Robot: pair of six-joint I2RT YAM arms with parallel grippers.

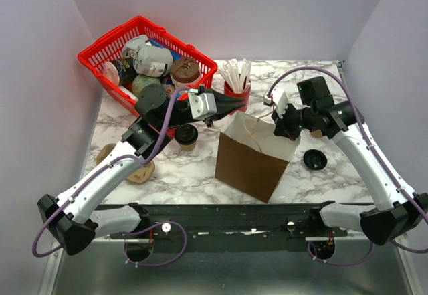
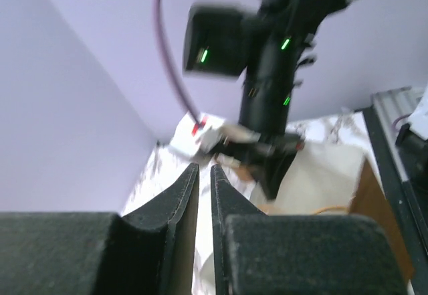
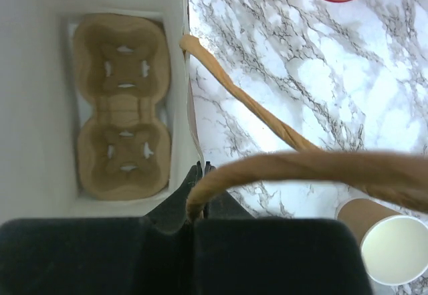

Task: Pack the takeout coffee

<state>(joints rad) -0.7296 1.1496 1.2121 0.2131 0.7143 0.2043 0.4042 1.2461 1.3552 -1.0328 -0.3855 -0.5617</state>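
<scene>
Top: marble table [image 1: 180,169], lilac walls [image 1: 267,14]. Coffee [image 1: 186,136] upright on table, left of bag [image 1: 251,164], not in it.
L wrist: L gripper [image 2: 204,168] jaws a slit apart, empty.
R wrist: R gripper [image 3: 200,168] clamped on bag rim; carrier [image 3: 122,108] at bag bottom.

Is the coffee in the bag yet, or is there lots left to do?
Not yet. Ready: the paper bag stands open with an empty cup carrier at its bottom, and the right gripper pinches its rim. In hand: nothing; the left gripper is empty and hovers near the bag. The takeout coffee sits on the table beside the bag. Left to do: grab it and lower it into the carrier.
</scene>
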